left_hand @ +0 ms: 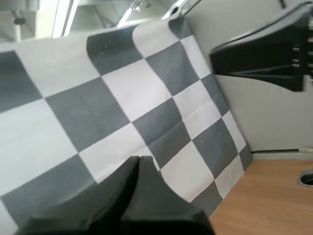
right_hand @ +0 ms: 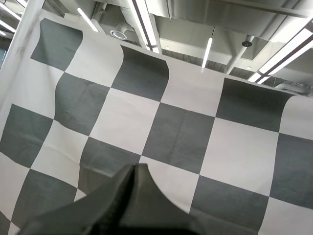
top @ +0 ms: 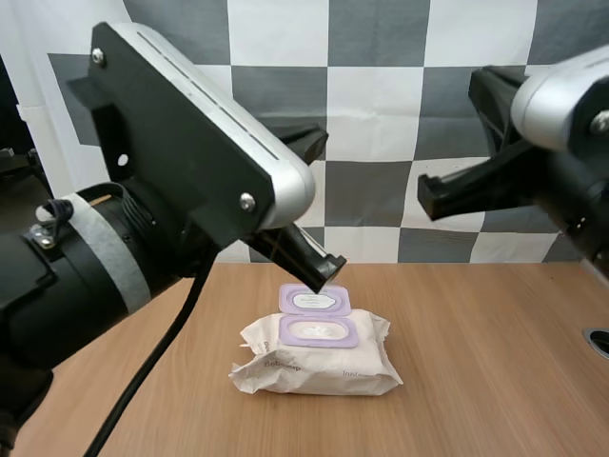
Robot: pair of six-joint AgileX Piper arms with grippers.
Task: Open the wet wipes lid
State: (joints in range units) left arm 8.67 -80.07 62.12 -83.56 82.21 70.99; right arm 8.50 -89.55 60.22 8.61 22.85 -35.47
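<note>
Wet wipes pack (top: 319, 367) on table (top: 476, 381), lid (top: 314, 300) flipped open
Above the pack, my left gripper (left_hand: 138, 159) and right gripper (right_hand: 134, 166) hang, fingers pressed together.

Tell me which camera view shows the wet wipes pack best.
The high view: the wet wipes pack lies in full on the table, its purple lid flipped open. Both wrist views are aimed away from it: the left toward the checkered backdrop, the right upward.
</note>
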